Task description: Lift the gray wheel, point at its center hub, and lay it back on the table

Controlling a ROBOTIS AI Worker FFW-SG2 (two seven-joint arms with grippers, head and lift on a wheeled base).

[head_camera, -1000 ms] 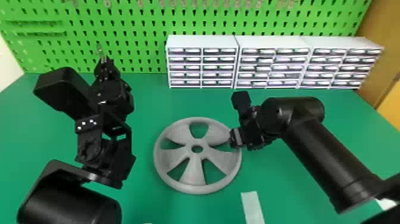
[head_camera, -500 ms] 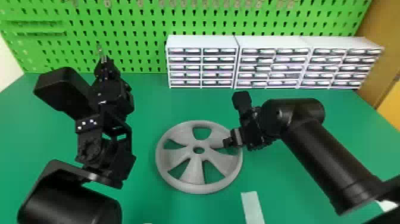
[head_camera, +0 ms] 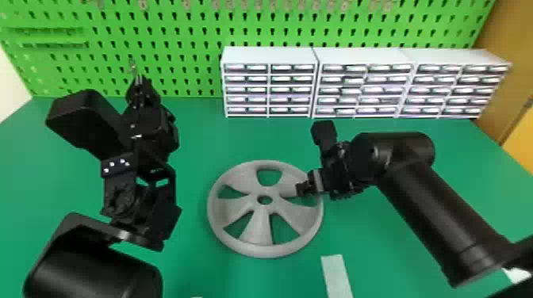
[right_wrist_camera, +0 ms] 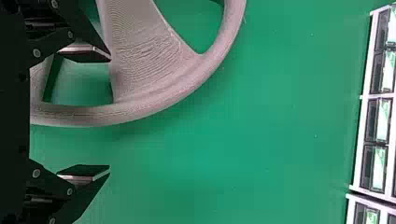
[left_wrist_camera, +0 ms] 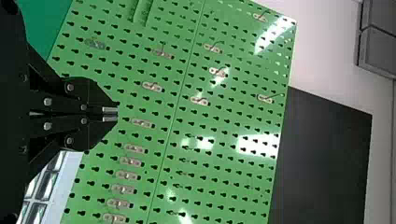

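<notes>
One gray wheel [head_camera: 257, 230], right claw [head_camera: 302, 189] spread at rim [head_camera: 265, 251]

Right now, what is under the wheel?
The table shows through the openings in the wheel; whatever lies beneath its spokes and rim is covered.

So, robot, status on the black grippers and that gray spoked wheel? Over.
Left black gripper shut, empty. Right black gripper open at right edge of gray spoked wheel. Wheel flat on green table; white drawer units behind, out of the way.
</notes>
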